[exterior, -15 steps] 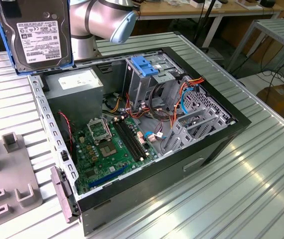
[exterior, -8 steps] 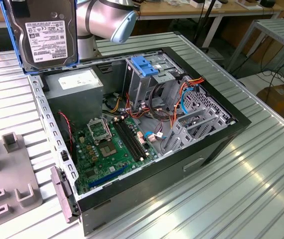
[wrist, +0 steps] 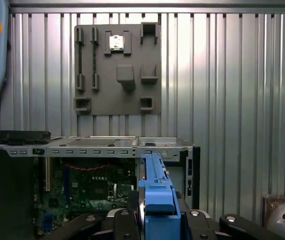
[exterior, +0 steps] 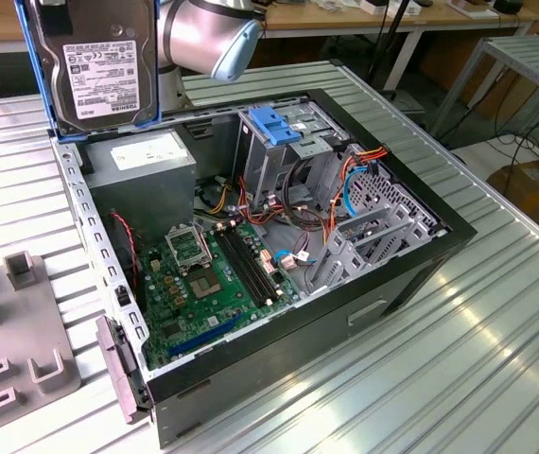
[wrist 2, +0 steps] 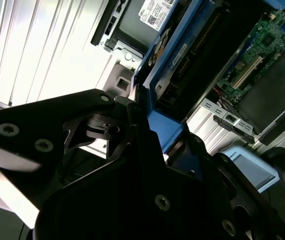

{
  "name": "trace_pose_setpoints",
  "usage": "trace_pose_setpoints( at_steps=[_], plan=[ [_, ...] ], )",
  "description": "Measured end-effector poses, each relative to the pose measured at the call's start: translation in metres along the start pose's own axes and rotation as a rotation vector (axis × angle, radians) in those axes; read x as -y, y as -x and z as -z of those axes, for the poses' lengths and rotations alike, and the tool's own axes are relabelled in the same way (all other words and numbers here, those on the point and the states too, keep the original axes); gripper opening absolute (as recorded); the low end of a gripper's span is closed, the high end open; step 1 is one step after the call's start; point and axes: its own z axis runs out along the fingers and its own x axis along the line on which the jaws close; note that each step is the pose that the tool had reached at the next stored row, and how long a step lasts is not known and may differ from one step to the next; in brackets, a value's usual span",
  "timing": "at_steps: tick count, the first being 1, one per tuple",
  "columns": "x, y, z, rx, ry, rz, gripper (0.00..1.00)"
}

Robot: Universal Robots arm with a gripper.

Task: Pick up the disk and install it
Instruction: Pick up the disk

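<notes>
exterior view shows me the disk hanging upright over the open computer case; in the first wrist view the jaws pinch its blue frame.

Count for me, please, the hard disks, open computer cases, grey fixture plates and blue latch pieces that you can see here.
Disk, held in the gripper: 1
Computer case: 1
Grey fixture plate: 1
Blue latch piece: 1
Total: 4
</notes>
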Motion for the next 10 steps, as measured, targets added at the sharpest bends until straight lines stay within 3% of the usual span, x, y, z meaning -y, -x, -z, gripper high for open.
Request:
trace_pose_setpoints(
  at_steps=[10],
  plan=[
    [0.0130, -0.0008, -0.0007, -0.0014, 0.0000, 0.000, 0.37]
  ],
)
